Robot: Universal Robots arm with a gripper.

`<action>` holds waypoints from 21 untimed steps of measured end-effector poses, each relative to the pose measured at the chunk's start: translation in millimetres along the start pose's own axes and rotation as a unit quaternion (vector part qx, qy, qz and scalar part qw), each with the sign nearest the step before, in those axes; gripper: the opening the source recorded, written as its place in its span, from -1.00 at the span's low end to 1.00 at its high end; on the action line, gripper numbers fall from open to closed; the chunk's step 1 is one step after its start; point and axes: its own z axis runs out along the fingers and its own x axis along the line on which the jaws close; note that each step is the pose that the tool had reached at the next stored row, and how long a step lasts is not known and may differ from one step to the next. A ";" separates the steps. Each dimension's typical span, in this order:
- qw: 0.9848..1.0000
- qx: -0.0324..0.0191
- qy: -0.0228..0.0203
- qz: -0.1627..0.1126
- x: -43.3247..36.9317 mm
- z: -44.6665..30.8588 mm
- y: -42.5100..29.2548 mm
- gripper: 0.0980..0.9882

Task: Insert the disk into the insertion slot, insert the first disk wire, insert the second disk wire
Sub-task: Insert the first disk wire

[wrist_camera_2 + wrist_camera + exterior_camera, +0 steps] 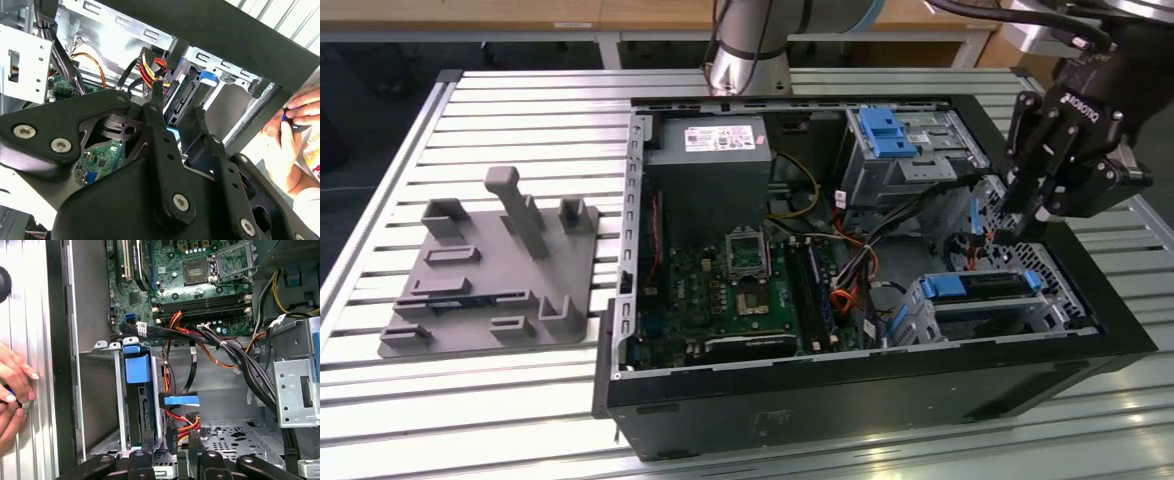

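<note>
Over the open computer case (854, 380) at the exterior view's right, the gripper (1017, 222) reaches down beside the insertion slot (1041, 305); the disk (977, 286) already sits inside it, blue carrier outward. Tall bay with blue latch (894, 130) stands behind, grey fixture (494, 290) well apart on the slatted table (480, 400). Second wrist view: fingers (154, 107) stand apart, gripping the power connector on the red-yellow wire bundle (152, 64), likely lined up for the disk's rear ports. First wrist view: power connector (171, 432) is held between the parted fingers, blue-tagged cable (180, 400) just beside it, black cables (225, 352) crowding the approach. A person's hands (12, 390) rest outside the case wall
</note>
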 end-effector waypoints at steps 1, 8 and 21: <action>1.000 0.000 0.000 0.000 -0.9 1.4 -0.1 -0.30; 1.000 -0.001 0.004 0.000 -6.1 8.7 -1.8 -0.30; 0.999 -0.006 0.037 0.001 -16.6 13.3 -3.3 -0.30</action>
